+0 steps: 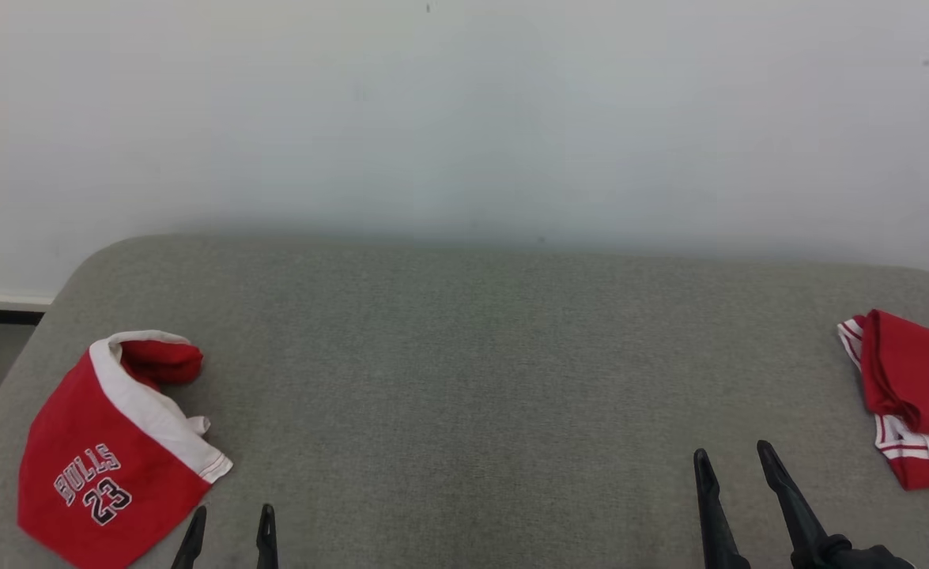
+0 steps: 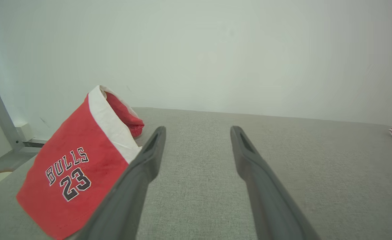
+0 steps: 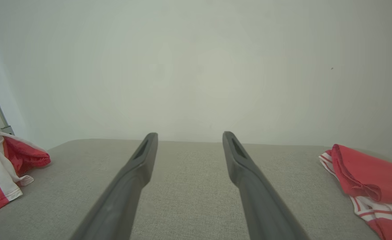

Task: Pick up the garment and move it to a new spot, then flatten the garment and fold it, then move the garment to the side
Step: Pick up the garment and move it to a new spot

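Head view: our left gripper (image 1: pixel 232 510) and right gripper (image 1: pixel 731 449) stand spread and empty; the crumpled red garment (image 1: pixel 915 387) lies to the left, nearer our left gripper.

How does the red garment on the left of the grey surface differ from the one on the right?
The left garment shows a BULLS 23 print; the right garment shows none on its visible side. The left garment has one broad white band; the right garment has thin red-and-white stripes. Both are red, the left one loosely bunched and the right one folded, lying on the grey surface.
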Tool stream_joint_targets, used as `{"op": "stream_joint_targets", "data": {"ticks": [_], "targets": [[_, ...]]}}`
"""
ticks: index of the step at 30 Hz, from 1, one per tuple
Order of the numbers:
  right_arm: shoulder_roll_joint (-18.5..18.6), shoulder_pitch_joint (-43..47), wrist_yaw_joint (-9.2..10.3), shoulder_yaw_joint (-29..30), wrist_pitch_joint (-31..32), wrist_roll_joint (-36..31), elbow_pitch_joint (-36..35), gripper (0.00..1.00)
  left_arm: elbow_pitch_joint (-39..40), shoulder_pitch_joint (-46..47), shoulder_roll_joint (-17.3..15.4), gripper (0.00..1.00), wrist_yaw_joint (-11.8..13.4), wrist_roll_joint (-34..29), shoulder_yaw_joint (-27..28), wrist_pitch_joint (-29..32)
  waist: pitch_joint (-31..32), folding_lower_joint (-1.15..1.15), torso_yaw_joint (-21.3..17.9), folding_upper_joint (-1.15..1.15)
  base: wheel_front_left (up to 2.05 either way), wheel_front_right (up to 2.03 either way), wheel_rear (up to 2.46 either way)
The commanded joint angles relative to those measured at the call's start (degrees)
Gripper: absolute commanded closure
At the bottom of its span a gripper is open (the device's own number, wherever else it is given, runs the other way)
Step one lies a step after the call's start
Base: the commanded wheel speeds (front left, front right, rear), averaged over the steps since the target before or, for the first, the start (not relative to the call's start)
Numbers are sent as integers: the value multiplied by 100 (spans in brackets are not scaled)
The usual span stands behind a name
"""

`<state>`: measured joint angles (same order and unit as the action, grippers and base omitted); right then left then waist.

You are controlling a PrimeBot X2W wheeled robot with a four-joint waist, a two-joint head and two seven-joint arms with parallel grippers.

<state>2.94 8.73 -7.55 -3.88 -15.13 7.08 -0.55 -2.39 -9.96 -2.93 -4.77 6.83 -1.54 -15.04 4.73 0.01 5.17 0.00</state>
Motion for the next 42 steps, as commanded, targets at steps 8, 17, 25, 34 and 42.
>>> {"op": "stream_joint_targets", "data": {"ticks": [8,17,25,34,42], "targets": [[-9,-61,15,-81,0,96,32,0,89,37,7,0,105,19,-74,-18,-85,-1,933,0,0,0,0],[-8,-109,15,-72,0,167,-12,0,180,43,7,0,98,51,-97,-17,-133,-1,1519,0,0,0,0],[-8,-71,15,-102,0,168,-16,0,230,-15,7,0,88,138,-59,-17,-166,-1,1684,0,0,0,0],[-7,-204,15,-173,0,-56,-28,0,-354,450,6,0,-1,233,-212,-18,-518,-1,1488,0,0,0,0],[105,-780,15,-274,0,-387,-22,0,-1803,2059,10,0,-213,928,-305,-17,-1511,-1,1101,0,0,0,0]]}}
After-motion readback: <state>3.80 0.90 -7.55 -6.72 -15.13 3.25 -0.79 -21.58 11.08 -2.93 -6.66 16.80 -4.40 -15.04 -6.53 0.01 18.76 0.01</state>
